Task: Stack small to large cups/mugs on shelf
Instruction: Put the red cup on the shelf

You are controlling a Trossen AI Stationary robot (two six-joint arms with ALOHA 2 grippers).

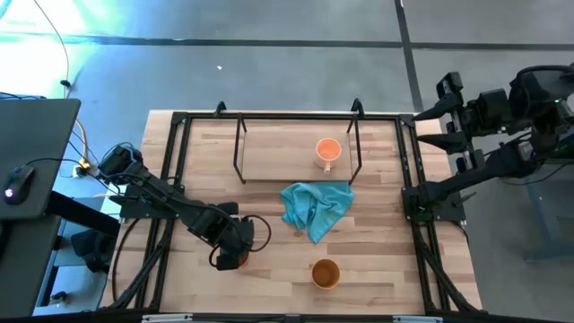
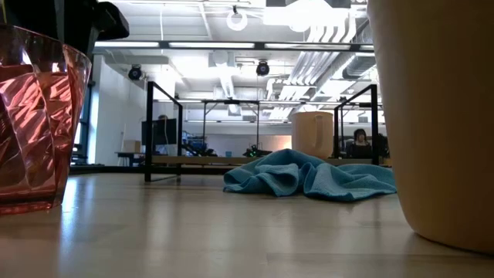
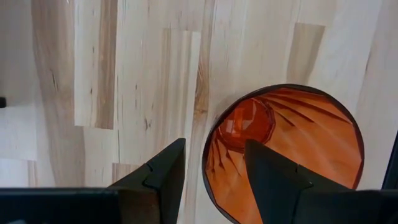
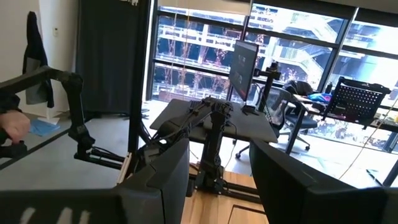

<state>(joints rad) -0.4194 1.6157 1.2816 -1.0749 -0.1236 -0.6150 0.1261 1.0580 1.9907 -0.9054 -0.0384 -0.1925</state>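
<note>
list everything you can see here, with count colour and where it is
orange mug: 1, light orange with a handle, on the shelf board toward its right end
red cup: 1, red translucent ribbed, upright on the table's front left, its rim between the left claw's fingers
amber cup: 1, amber-brown, upright at the table's front centre
cloth: 1, teal, crumpled mid-table in front of the shelf
shelf: 1, thin black frame with light wooden board, at the table's back centre
table: 1, light wood with black rails
left claw: 1, dark, open, one finger inside the red cup's rim and one outside
right claw: 1, dark, open, raised off the table's right side
</note>
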